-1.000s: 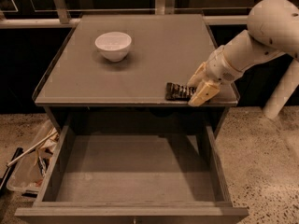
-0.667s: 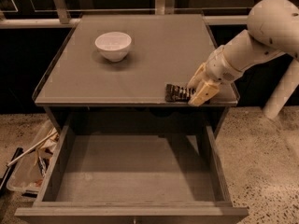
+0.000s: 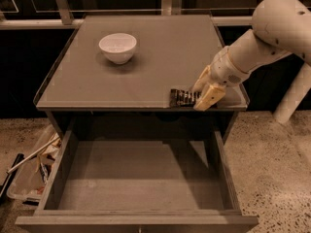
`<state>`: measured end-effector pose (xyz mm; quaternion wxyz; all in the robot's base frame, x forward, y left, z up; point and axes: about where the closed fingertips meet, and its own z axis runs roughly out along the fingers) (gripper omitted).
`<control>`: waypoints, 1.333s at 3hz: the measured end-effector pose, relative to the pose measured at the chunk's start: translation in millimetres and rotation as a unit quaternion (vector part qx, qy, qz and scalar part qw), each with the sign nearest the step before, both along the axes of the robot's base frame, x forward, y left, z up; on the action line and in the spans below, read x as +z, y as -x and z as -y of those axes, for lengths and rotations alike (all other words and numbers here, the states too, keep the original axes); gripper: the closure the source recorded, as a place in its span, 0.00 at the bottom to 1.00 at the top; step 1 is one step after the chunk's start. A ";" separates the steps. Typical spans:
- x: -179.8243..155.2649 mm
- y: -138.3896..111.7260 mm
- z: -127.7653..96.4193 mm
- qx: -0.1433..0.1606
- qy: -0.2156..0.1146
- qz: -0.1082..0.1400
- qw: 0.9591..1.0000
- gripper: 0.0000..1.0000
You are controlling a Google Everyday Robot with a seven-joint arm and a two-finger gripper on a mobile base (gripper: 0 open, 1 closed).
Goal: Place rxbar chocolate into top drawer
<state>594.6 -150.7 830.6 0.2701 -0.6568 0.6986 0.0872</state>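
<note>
The rxbar chocolate, a dark flat bar, lies on the grey tabletop at its front right edge. My gripper reaches in from the right on a cream arm. Its two fingers stand on either side of the bar's right end and press against it. The bar still rests on the tabletop. The top drawer is pulled wide open below the tabletop, and its flat grey floor is bare.
A white bowl stands at the back left of the tabletop. A clear bin of clutter sits on the floor left of the drawer. A white post stands at the right. Speckled floor surrounds the cabinet.
</note>
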 end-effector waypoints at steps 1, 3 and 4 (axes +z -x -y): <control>3.7 4.0 -9.8 0.007 0.008 0.002 1.000 1.00; 10.4 7.7 -34.3 0.030 0.026 0.002 0.999 1.00; 18.6 28.9 -37.0 0.038 0.038 0.009 0.999 1.00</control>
